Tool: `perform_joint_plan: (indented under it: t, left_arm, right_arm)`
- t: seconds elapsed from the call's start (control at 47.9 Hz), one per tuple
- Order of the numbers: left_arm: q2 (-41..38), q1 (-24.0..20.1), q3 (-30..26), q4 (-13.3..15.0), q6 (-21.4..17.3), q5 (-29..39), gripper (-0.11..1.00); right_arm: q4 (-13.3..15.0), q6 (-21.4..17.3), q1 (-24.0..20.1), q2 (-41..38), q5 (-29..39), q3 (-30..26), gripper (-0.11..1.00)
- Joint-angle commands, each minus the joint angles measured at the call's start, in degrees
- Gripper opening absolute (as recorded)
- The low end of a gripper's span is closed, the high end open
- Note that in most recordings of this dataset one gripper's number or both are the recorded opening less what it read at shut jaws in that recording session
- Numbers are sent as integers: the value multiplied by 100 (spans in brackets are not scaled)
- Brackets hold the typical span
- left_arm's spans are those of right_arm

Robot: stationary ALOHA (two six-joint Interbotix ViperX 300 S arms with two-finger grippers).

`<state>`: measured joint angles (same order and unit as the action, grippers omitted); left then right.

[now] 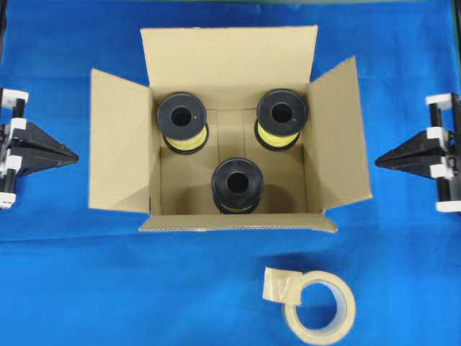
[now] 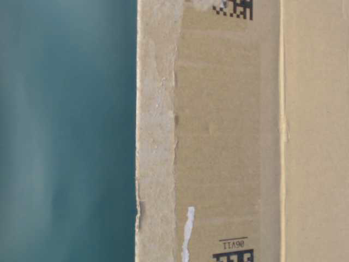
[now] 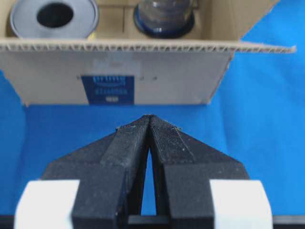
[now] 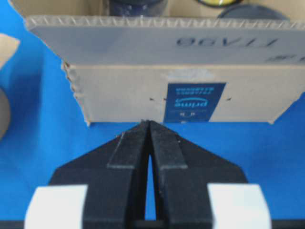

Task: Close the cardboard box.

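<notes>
Nearest you on the blue worktop (image 1: 65, 288) lies a beige tape roll (image 1: 320, 303), its loose end folded up, apart from the box. Behind it the cardboard box (image 1: 227, 225) stands at the middle of the worktop, all four flaps open: the side flaps spread left and right, the far flap tilted back. Inside you see three black spools (image 1: 236, 184), two at the back wound with yellow line. Your left gripper (image 1: 72, 155) is in motion left of the box, fingers pressed together, tips pointing at the left flap without touching it. Your right gripper (image 1: 380, 161) mirrors it on the right, fingers pressed together, clear of the box.
</notes>
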<state>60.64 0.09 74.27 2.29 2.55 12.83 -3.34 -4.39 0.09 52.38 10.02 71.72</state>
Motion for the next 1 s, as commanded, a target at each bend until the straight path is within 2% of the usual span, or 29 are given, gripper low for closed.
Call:
perform_joint_plan:
  t: [0.0,0.146,0.334,0.542,0.668,0.814,0.981]
  left_arm:
    - [-211,9,18,18,35,-237,0]
    - [-404,9,70,18,44,-492,0]
    - [-466,18,70,18,44,-721,0]
    - [-932,0,18,9,-9,-1916,0]
    - [-1494,0,-264,-9,-79,-2452,0]
    - [-2180,0,-694,-18,-105,-2681,0]
    - [-3015,-18,-1187,-18,-211,-2944,0]
  right_arm:
    - [-18,-9,9,-299,-352,26,0]
    - [-35,-9,9,-686,-747,88,0]
    - [-35,-9,9,-747,-976,44,0]
    - [-9,44,9,-896,-1433,-185,0]
    - [9,62,26,-1090,-1652,-404,0]
    - [18,62,53,-1318,-1898,-589,0]
    - [9,62,97,-1723,-2479,-791,0]
